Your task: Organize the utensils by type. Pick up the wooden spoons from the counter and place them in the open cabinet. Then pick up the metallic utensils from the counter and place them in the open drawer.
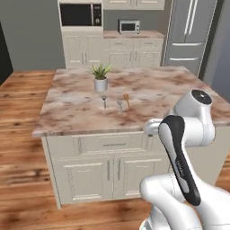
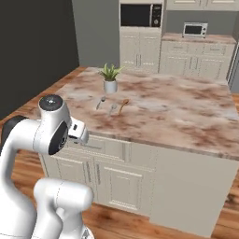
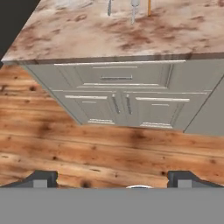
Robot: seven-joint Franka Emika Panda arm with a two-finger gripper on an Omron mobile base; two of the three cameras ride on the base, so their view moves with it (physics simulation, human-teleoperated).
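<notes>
We see the counter (image 1: 179,85), a marbled island top over cream panelled cabinets, with the utensils lying in a small group toward its middle, a little nearer the front edge than the back. Two metallic utensils lie side by side: one grey spoon (image 1: 104,100) on the left and a second grey spoon (image 1: 120,104) just right of it, apart from each other. Just beside that second one lies an orange-brown wooden spoon (image 1: 127,99), its handle angled slightly. All three lie flat on the stone. Behind them, toward the back edge, stands a potted plant (image 1: 100,77) in a pale pot, upright and near the spoons but not touching them.

In the hand view the handle ends of the three spoons reach the top edge, above a closed drawer front (image 3: 117,76) under the counter's front edge and two closed cabinet doors (image 3: 127,106) below it, over a wooden floor (image 3: 87,148).

The gripper (image 3: 112,179) hangs low in front of the island, well apart from the utensils, its two fingertips (image 3: 42,178) spread wide with nothing between them.
</notes>
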